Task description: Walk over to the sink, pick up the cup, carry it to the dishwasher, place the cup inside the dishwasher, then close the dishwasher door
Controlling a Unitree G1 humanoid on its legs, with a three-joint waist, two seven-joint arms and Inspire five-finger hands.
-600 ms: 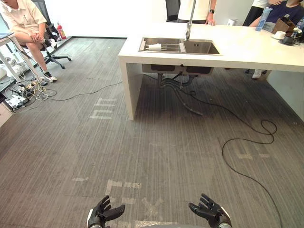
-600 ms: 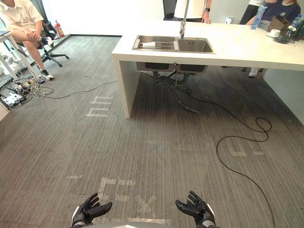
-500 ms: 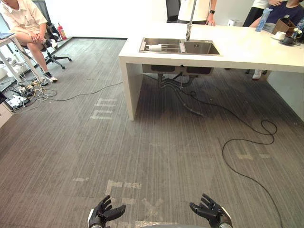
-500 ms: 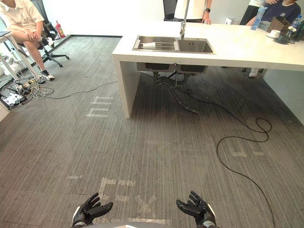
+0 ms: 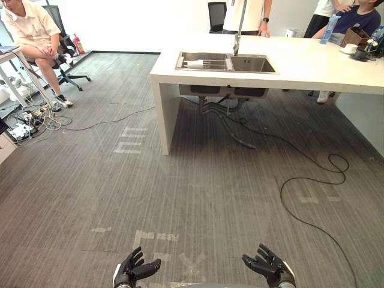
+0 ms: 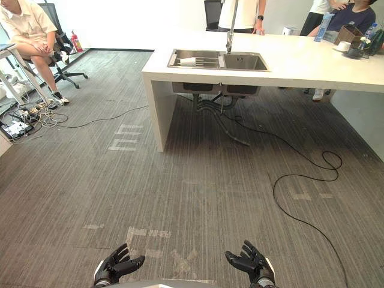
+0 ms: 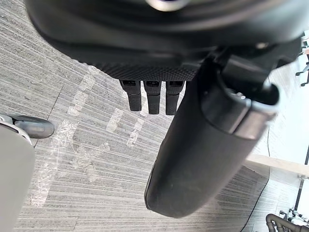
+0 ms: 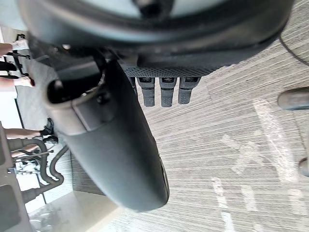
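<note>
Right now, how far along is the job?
Nothing is done yet: the cup lies in the sink, across the floor from the robot. The left hand and right hand are open and empty. In hand is the walk to the sink. Left: grasping the cup, carrying it, loading the dishwasher, closing its door.

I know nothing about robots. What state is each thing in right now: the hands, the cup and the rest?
Left hand: open, holding nothing, well above the floor.
Right hand: open, holding nothing.
Cup: lying on its side on the rack in the sink, in its left basin.
Bottle: upright on the counter.
Office chair: occupied by a seated person.
</note>
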